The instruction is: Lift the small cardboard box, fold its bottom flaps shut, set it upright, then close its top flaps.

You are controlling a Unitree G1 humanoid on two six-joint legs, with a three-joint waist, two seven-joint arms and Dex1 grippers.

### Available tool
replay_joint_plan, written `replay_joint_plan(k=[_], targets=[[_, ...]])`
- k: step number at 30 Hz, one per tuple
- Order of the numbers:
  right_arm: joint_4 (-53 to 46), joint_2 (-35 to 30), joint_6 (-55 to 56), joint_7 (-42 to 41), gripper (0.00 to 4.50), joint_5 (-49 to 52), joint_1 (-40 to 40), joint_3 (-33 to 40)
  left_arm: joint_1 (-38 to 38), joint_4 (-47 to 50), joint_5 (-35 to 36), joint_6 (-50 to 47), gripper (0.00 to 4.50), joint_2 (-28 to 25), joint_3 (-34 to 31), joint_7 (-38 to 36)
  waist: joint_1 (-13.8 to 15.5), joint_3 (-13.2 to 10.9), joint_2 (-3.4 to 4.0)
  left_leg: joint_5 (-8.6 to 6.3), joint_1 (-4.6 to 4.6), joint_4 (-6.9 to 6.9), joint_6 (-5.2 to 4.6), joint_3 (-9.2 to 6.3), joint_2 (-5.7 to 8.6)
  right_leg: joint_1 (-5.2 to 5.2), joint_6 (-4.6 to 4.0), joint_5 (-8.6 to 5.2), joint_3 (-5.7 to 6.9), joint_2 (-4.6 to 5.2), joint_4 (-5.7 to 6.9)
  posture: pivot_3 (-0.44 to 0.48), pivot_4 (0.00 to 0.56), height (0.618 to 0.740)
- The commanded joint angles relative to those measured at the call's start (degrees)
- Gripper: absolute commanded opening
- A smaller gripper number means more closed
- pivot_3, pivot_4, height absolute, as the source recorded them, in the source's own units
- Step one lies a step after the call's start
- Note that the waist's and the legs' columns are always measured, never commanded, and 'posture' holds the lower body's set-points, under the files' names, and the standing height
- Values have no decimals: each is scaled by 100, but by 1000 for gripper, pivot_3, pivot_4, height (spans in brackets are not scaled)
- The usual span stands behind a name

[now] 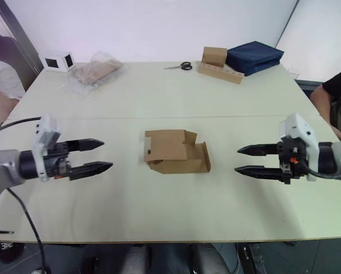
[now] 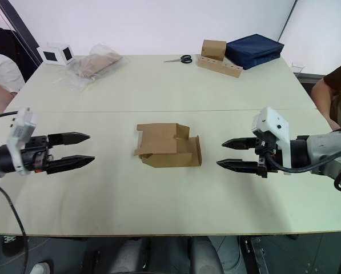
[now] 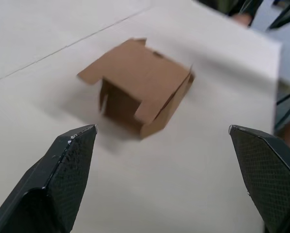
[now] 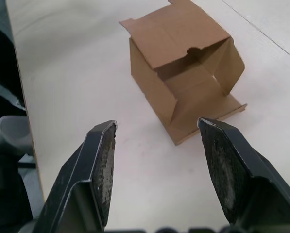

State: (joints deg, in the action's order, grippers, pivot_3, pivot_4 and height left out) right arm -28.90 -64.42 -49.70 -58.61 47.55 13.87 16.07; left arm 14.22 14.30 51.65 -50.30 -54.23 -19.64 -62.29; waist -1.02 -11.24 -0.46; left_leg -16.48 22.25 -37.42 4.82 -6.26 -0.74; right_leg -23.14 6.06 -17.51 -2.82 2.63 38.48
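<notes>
Left tool [image 1: 96, 155] | small cardboard box [image 1: 176, 151] between | right tool [image 1: 249, 160]

- We see the small cardboard box [image 1: 176, 151] lying on its side mid-table [image 1: 159, 211], between the two grippers.
- The left gripper [image 1: 99, 155] hovers well left of it, the right gripper [image 1: 245, 160] well right, both pointing inward.
- Behind, at the far edge: white cube [image 1: 58, 61] far left, plastic bag [image 1: 96, 71] beside it, scissors [image 1: 181, 66] centre, tan carton [image 1: 214, 56] on a holed wooden bar [image 1: 220, 72], cloth bag [image 1: 253, 56] to their right.
</notes>
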Motion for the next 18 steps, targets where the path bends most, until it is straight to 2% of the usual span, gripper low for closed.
replay_joint_plan(k=[1, 8, 13, 18], targets=[[-249, 147, 75, 205, 2774, 8, 57, -40, 763, -707, 574, -978, 4500, 492, 411, 406, 10, 0, 0, 0, 0, -1, 0, 0, 1, 1, 0, 0, 0, 1, 1, 0, 150, 740], [-574, 352, 22, 564, 2774, 56, -168, 35, 2133, -2489, 453, -2061, 4500, 1281, 1069, 629, -20, 0, -2, 0, 4, -6, 0, -4, 4, -6, 0, 0, 2, -2, 7, 0, 150, 740], [-889, 458, -66, 854, 2774, 167, -481, 256, 2791, -3445, 77, -2180, 4500, 1637, 1436, 512, -12, 1, -3, 1, 6, -10, 1, -5, 5, -7, 0, 0, 2, -2, 11, 0, 150, 740], [-1110, 494, -115, 1035, 2774, 276, -734, 459, 3045, -3886, -325, -2024, 4500, 1791, 1759, 216, -15, 1, -3, 0, 6, -16, 1, -5, 5, -7, 0, 0, 1, -2, 13, 0, 150, 740]])
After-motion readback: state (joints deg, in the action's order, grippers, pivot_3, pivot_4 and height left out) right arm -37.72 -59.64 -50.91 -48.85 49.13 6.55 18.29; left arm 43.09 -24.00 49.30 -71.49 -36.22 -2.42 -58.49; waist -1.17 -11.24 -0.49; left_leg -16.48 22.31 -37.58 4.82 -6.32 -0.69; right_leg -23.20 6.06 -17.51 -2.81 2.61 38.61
